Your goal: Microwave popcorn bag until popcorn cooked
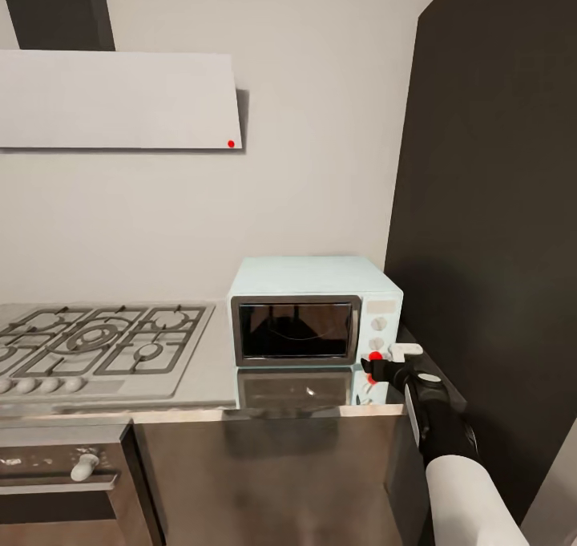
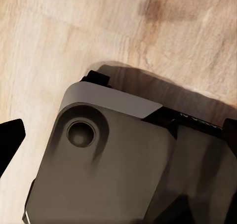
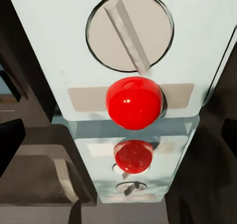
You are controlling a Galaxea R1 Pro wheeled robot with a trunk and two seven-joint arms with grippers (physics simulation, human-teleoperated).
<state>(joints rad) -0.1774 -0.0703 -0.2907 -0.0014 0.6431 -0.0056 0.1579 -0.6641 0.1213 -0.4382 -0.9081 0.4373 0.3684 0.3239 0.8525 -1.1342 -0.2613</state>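
In the head view, going from the left, a gas hob (image 1: 96,341) with grey grates sits in the countertop (image 1: 208,374), and a built-in oven (image 1: 64,482) with a white knob (image 1: 84,466) lies below it. Above the hob a pale flat hood (image 1: 120,101) hangs on the wall, a small red dot at its lower right corner. Just right of the hob the microwave (image 1: 314,309) stands on the countertop near the front edge, its dark glass door shut and its reflection showing in the steel surface below. Two knobs sit on its right panel. A tall dark cabinet (image 1: 489,209) rises at the right.

The right gripper (image 1: 383,363) reaches up to the lower part of the microwave's control panel, its black-tipped end just at the panel. In the right wrist view the lower knob (image 3: 129,31) looms very close, with a red ball (image 3: 134,102) right under it against the panel and mirrored in the countertop. The dark fingers (image 3: 11,147) stand at the two sides of that view, well apart, so this claw is open.

The left wrist view looks down on a wooden floor (image 2: 59,41) and the robot's grey base (image 2: 103,160); dark fingertips (image 2: 10,140) show at both edges, spread wide with nothing between them
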